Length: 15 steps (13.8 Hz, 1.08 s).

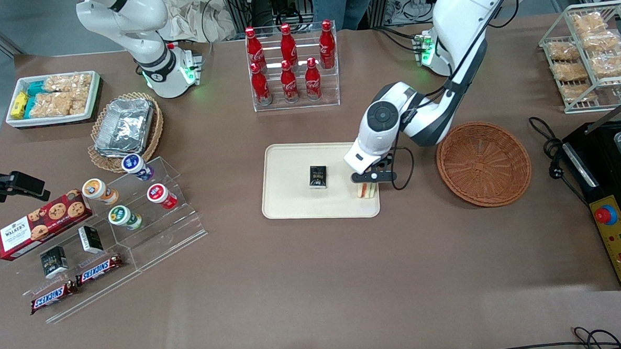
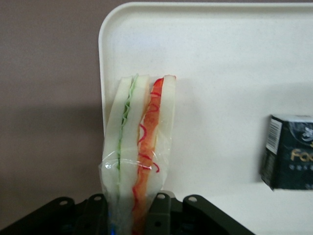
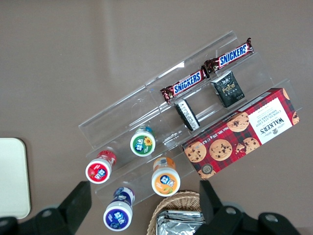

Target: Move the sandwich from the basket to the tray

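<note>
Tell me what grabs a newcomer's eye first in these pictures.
First, the gripper over the cream tray, shut on an upright wrapped sandwich at the tray corner nearest the basket. A small black box stands mid-tray, and the reddish woven basket beside the tray lies empty. Next come the red bottles in a clear rack, farther from the camera than the tray.

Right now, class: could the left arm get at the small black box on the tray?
Probably not yet: the gripper is shut on the sandwich at the tray corner nearest the basket. Once it lets go, the black box stands close by with nothing between.
</note>
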Tool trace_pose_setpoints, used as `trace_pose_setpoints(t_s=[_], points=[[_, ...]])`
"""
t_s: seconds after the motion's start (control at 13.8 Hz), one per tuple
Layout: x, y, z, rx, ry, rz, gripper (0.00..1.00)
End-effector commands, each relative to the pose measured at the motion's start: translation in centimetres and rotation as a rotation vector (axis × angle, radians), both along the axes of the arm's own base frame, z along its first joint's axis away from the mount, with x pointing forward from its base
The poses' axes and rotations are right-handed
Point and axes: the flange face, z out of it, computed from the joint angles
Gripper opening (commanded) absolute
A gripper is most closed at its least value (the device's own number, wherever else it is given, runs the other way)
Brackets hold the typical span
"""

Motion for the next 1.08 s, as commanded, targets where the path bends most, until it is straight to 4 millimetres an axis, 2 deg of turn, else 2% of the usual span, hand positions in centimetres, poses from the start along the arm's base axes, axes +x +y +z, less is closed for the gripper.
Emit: trace_pose_setpoints(t_s=[0.0, 0.14, 0.36, 0.51, 0.65, 0.72, 0.87, 1.01], points=[[1.0, -0.8, -0.4, 0.022, -0.033, -0.006, 1.00], [1.3, -0.9, 1.1, 0.012, -0.059, 0.042, 1.00], [3.6, -0.6, 8.9, -0.031, -0.125, 0.130, 1.00], [4.8, -0.2, 15.1, -0.008, -0.112, 0.156, 1.00], [6.7, 2.9, 20.6, 0.015, -0.044, 0.169, 1.00], [6.9, 4.7, 24.3, -0.013, -0.013, 0.128, 1.00], [6.4, 9.7, 30.0, -0.022, 0.038, 0.071, 1.00], [5.5, 13.8, 34.5, 0.002, 0.007, 0.079, 1.00]])
